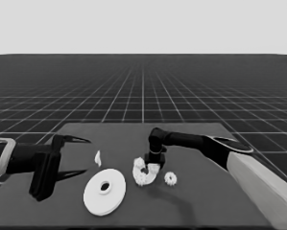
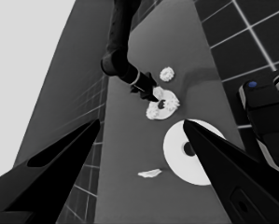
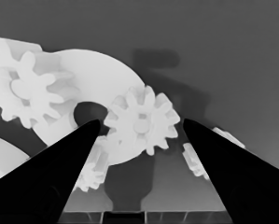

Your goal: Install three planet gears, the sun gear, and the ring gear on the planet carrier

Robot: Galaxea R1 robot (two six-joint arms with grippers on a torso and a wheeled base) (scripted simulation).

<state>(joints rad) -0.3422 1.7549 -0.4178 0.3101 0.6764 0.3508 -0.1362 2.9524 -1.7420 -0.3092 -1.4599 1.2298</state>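
My right gripper (image 1: pixel 154 164) stands open, fingers pointing down, over the smaller round part (image 1: pixel 139 168) at mid-table. In the right wrist view, three gears sit on that part (image 3: pixel 97 74): one (image 3: pixel 141 122) between my fingertips, one (image 3: pixel 29 86) farther off, and one (image 3: pixel 90 170) half hidden by a finger. A fourth gear (image 1: pixel 170 178) lies loose on the table just right of it. The larger round part (image 1: pixel 104 190) lies flat to the left front. My left gripper (image 1: pixel 87 155) waits open at the table's left end, holding nothing.
A thin white piece (image 1: pixel 98 158) lies between the left gripper and the smaller round part. The right arm's pale grey part (image 1: pixel 263 187) fills the lower right corner. Dark machinery with blue lights (image 2: pixel 265 116) shows in the left wrist view.
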